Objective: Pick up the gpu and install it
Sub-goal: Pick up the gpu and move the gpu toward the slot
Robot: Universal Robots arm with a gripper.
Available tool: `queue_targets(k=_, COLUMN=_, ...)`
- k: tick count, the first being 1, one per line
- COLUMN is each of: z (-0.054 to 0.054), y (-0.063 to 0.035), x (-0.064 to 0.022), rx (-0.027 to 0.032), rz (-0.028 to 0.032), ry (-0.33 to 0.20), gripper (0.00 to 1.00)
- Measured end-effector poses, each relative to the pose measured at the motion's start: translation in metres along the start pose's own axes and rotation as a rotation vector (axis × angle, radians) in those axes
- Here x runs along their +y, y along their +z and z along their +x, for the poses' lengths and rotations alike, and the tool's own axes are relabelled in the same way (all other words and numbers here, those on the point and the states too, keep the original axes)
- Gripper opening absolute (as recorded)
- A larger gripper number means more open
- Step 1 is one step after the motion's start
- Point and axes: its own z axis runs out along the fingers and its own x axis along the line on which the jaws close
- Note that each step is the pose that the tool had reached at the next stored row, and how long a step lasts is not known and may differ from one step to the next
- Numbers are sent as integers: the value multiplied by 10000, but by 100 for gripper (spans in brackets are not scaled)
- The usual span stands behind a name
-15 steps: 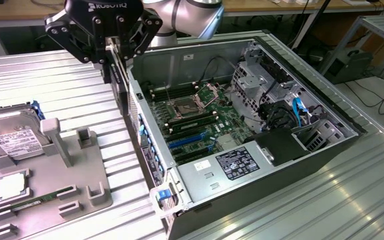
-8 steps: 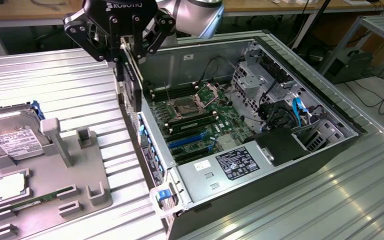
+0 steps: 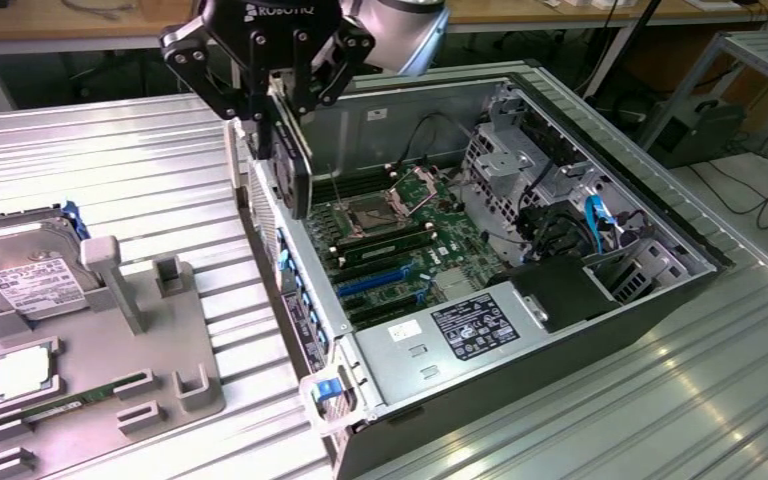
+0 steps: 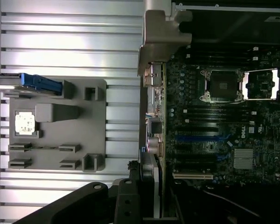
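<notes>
while tool (image 3: 277, 105) clamps gpu (image 3: 288, 165), card hangs upright beneath it, over computer case (image 3: 678, 225)

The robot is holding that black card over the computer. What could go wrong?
The gpu hangs right by the case wall, so it might bump that edge going down. The fingers pinch only its top part, so it might tilt or slip. It could also miss the blue slots and hit other parts of the board.
</notes>
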Motion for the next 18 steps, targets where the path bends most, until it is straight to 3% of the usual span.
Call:
queue_targets(k=15, z=-384, y=11, x=-11, rx=1, rz=0, ry=0, gripper=28)
queue_targets(k=16, z=-511, y=13, x=-14, rx=1, rz=1, ry=1, gripper=28)
queue_targets(k=18, z=-575, y=15, x=-16, rx=1, rz=0, ry=0, gripper=28)
